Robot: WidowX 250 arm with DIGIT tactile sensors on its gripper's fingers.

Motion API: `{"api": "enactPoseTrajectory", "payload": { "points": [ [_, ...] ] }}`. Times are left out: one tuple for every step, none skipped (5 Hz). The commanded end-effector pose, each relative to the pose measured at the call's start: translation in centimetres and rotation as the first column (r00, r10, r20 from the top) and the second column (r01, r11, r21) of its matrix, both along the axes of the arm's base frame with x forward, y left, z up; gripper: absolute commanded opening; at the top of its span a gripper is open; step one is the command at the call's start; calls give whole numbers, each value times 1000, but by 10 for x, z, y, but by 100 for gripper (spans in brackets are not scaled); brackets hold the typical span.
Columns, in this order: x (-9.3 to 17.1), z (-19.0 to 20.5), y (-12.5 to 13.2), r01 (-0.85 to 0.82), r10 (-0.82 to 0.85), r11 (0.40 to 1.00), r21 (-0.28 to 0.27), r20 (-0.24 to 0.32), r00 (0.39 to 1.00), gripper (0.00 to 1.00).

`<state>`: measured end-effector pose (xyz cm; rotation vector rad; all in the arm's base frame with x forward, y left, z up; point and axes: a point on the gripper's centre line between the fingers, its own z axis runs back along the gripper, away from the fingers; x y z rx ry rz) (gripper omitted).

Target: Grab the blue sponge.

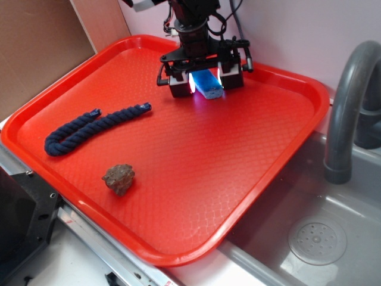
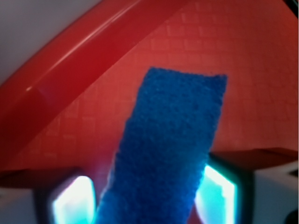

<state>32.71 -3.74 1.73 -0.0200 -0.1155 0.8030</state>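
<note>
Sponge (image 1: 207, 82) sits between end effector (image 1: 205, 79) pads, contact unclear, base hidden.

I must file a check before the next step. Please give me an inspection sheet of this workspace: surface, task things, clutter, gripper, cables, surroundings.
Surface: red tray, textured, lying beside a sink.
Task things: blue sponge at the tray's far side, between the fingers; the wrist view shows it filling the gap.
Clutter: dark navy rope at the tray's left; brown rock-like lump near the front edge.
Gripper: gripper around the sponge, glowing pads at its sides; firm contact cannot be told.
Cables: black wires on the arm.
Surroundings: grey faucet, sink drain, brown board.
</note>
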Motion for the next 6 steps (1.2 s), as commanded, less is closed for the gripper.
{"api": "enactPoseTrajectory", "payload": {
  "points": [
    [-10,69,24,200,-200,980,13,-32,979,0],
    [-26,104,28,336,-334,942,5,-83,939,0],
    [-40,123,26,394,-387,918,34,-127,913,0],
    [-50,137,10,542,-540,840,-27,-131,831,0],
    [-58,158,-8,676,-675,736,-24,-89,732,0],
    [-66,178,-19,730,-729,684,-12,-58,682,0]
  ]
}}
